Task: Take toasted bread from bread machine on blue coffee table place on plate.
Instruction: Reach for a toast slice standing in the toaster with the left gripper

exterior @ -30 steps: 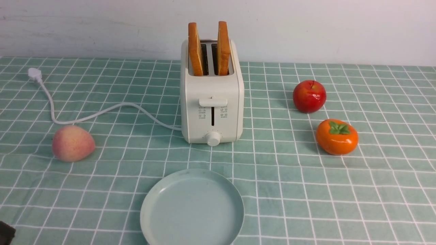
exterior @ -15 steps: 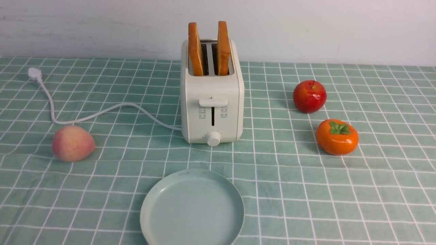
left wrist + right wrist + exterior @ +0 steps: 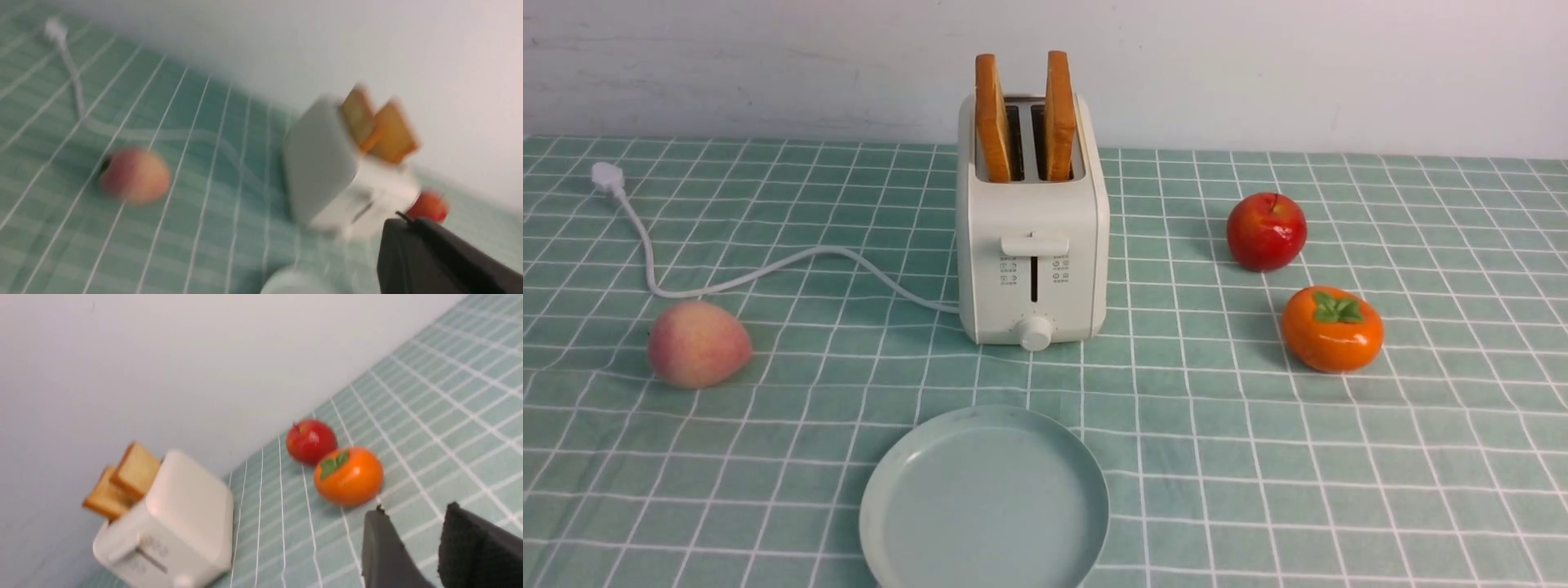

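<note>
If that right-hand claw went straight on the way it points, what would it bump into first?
That can't be told: depth is unclear in the wrist view, so the right gripper might meet the orange persimmon or the red apple, or it might pass beside or above them and meet something farther on.

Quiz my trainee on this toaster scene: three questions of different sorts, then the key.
1. True or false: two slices of toasted bread stand upright in the bread machine.
2. Which fruit lies on the cloth to the robot's left of the bread machine? A: a banana. B: a peach. C: a lemon.
3. Fill the blank: the plate now holds ____.

Key: 1 true. 2 B. 3 nothing.
</note>
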